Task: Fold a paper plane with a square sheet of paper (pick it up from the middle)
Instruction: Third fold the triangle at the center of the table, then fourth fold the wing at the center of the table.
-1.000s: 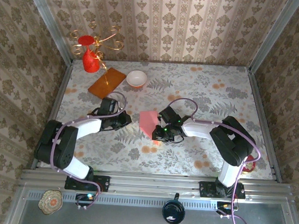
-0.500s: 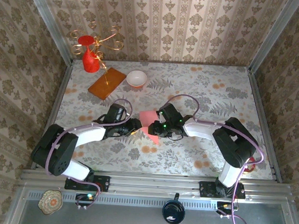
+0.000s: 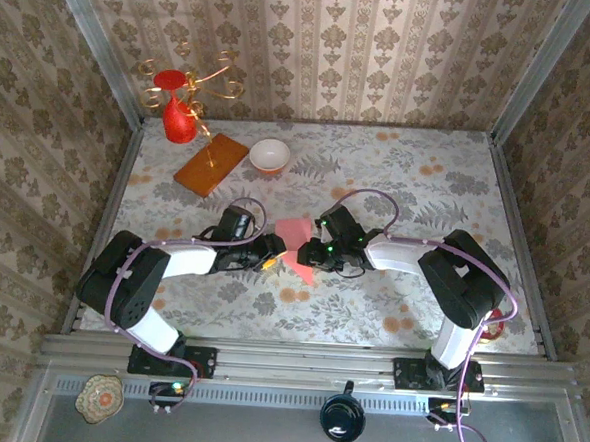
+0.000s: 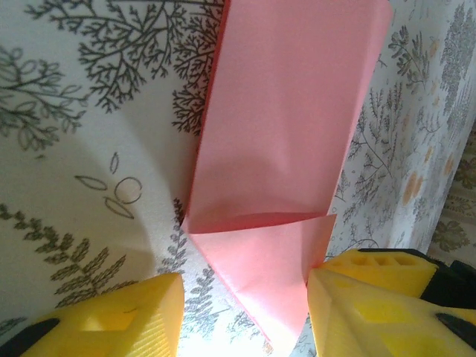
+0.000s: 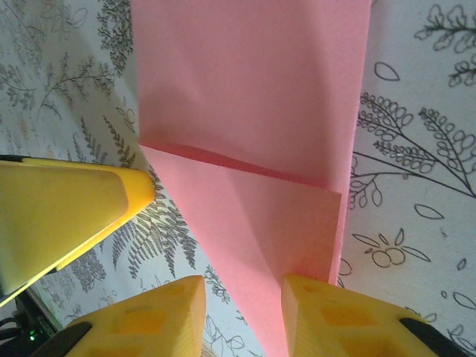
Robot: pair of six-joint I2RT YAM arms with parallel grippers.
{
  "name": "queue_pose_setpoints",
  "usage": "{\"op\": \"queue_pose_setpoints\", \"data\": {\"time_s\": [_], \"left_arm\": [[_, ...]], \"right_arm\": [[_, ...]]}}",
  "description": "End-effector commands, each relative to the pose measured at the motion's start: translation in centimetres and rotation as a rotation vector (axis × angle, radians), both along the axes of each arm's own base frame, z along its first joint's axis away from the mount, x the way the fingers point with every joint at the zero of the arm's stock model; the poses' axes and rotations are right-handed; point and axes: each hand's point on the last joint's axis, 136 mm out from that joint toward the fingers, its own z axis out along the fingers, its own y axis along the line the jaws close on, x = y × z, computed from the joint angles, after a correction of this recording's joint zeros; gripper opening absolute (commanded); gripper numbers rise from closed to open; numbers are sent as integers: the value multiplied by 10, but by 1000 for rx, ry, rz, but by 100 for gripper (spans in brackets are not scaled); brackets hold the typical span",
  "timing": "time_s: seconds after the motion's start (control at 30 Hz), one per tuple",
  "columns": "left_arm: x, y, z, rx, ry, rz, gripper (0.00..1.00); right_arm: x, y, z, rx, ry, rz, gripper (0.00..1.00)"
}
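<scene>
Red vase (image 3: 178,124), wooden board (image 3: 210,164) and white bowl (image 3: 270,155) together on the floral table (image 3: 427,189), far left

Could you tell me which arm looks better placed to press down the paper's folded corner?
Probably left: the left gripper, open, straddles the folded tip of the square sheet of paper, while the right gripper sits along the flap's side edge.

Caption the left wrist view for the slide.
Left gripper, yellow fingers open, straddles the pointed folded end of the thin pink-salmon paper sheet on the floral-print table.
</scene>
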Motion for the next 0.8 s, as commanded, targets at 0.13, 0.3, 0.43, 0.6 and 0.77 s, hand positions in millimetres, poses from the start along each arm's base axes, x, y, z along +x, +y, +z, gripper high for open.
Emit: {"op": "queue_pose_setpoints", "data": {"time_s": [0.13, 0.3, 0.43, 0.6, 0.77], "left_arm": [[12, -14, 12, -54, -17, -15, 43], [11, -11, 6, -37, 1, 2, 44], [9, -1, 3, 10, 4, 29, 45], [6, 6, -2, 34, 20, 55, 45], [6, 3, -3, 20, 22, 56, 46]], "right_arm": [[-1, -4, -5, 5, 12, -12, 32], [-2, -6, -8, -4, 15, -17, 32], [-1, -10, -12, -21, 20, -28, 32], [-2, -13, -18, -41, 35, -36, 31], [-3, -17, -25, -55, 53, -49, 32]]}}
